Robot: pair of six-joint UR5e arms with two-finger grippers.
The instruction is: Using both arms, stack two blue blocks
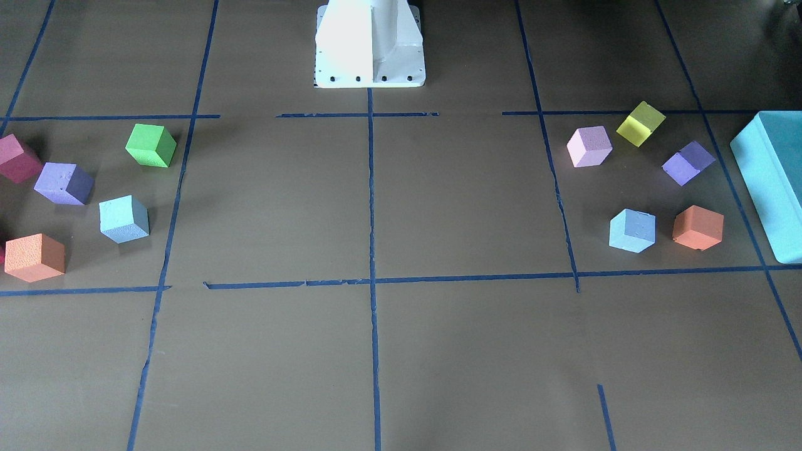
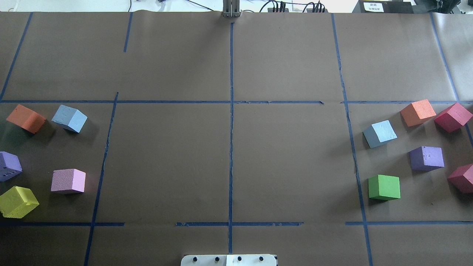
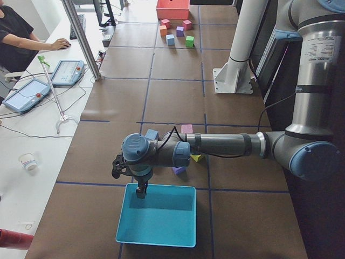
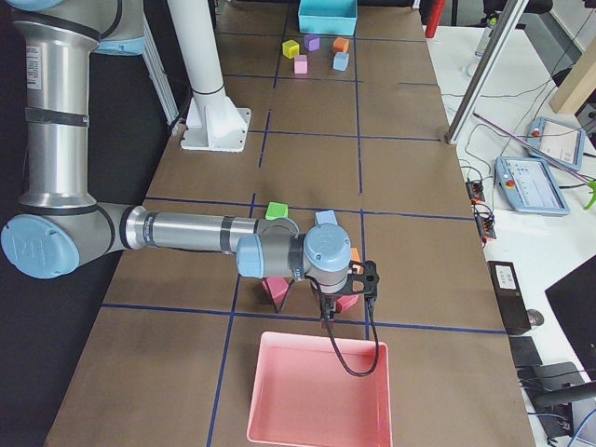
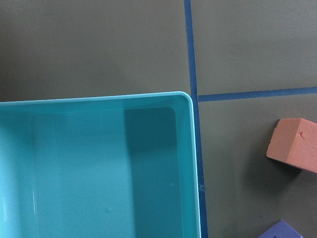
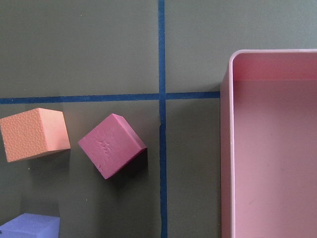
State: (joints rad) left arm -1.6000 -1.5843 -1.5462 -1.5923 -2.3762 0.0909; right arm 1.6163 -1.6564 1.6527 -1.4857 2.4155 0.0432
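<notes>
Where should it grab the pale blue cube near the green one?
From straight above, closing on two opposite side faces of the blue cube. It sits flat, askew to the tape lines, so the grasp should probably turn to match; nothing touches it.

1. Cannot read jaw state of left gripper (image 3: 141, 190) or right gripper (image 4: 326, 317) — side views only, small.
2. Half hidden behind left arm (image 3: 215, 144): left-side blue block (image 3: 152, 134); behind right arm (image 4: 186, 230), right-side blue block (image 4: 325, 219).
3. Clipped by front view's edges — teal box (image 1: 774, 181) at right, magenta cube (image 1: 15, 160) at left.
</notes>
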